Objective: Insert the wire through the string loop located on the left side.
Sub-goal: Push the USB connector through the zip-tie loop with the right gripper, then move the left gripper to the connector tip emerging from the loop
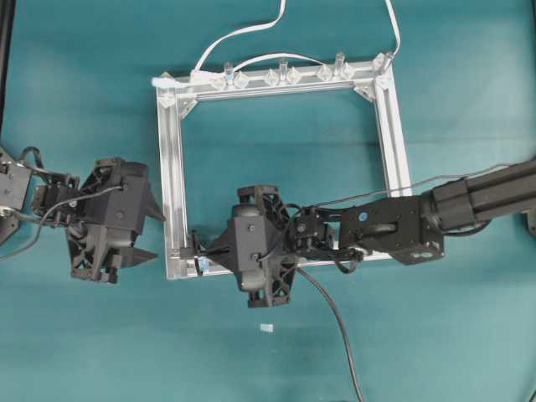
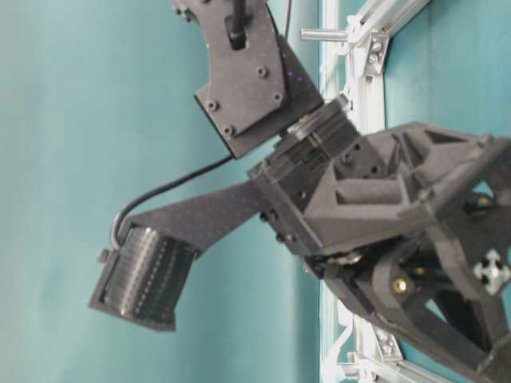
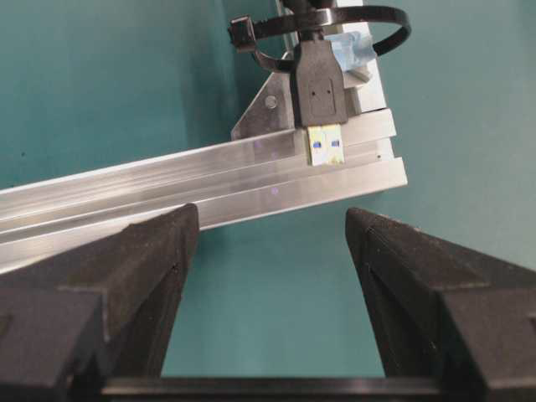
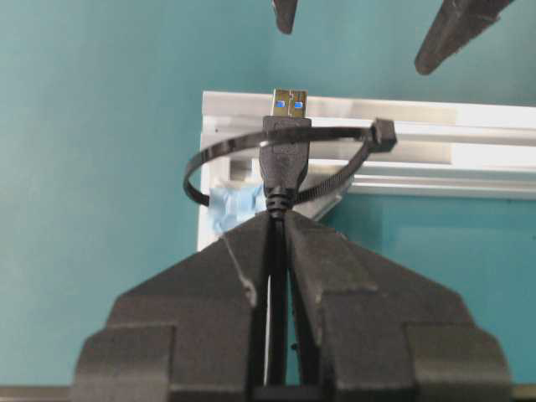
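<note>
Threading nearly done: the right gripper [image 4: 276,222], pinching the wire [image 4: 282,155], has its plug through the string loop [image 4: 209,159] at the frame's [image 4: 435,113] corner; the left gripper [image 3: 268,243] waits, spread, to receive it.

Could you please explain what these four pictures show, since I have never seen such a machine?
Two black robot arms work over a teal table. One picture looks down from above, one looks from table height, and two come from cameras on the wrists. A silver metal frame lies on the table. The right gripper is shut on the wire, whose plug has passed through the string loop, fixed at the frame's corner with blue tape. The left gripper waits open, facing the plug. A white cable runs off the frame's far side.
</note>
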You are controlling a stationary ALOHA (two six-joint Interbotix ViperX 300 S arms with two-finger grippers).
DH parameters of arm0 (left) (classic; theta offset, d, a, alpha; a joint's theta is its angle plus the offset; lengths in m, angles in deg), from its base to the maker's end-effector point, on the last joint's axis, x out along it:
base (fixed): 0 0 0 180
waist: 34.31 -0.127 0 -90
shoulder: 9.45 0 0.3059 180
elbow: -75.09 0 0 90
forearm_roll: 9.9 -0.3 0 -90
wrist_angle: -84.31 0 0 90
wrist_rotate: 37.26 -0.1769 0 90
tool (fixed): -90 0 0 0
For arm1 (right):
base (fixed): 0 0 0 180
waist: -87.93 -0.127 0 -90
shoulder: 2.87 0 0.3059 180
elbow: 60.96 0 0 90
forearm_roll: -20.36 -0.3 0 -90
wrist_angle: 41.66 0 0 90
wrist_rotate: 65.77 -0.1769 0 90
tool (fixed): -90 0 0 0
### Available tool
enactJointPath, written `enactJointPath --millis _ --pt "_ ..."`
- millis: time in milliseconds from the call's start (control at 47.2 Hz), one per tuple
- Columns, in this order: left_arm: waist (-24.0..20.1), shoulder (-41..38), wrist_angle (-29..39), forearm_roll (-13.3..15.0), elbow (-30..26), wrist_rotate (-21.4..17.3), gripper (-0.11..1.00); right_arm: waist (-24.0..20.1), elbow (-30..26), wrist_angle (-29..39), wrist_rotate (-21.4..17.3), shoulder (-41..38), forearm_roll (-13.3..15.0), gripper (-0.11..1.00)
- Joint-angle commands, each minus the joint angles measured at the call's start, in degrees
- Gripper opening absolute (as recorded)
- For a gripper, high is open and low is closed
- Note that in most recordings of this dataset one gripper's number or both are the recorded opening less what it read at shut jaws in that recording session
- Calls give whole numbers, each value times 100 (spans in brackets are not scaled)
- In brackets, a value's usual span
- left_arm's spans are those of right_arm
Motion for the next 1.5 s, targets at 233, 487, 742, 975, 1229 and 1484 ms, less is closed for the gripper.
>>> enactJointPath --millis 233,487,742,975,1229,1484 --pt "44 79 -18 0 -79 35 71 9 -211 -18 9 88 26 8" --pt "53 79 -18 0 -88 35 71 9 -211 -18 9 88 26 8" --pt "237 70 -26 0 -202 35 71 9 -211 -26 9 88 26 8" --pt "352 -9 -193 0 -281 44 71 9 -211 -44 18 97 26 8" --pt "352 -158 -255 0 -316 53 72 9 -211 -44 18 97 26 8" --pt "325 -378 -272 0 -422 53 76 9 -211 -44 18 88 26 8"
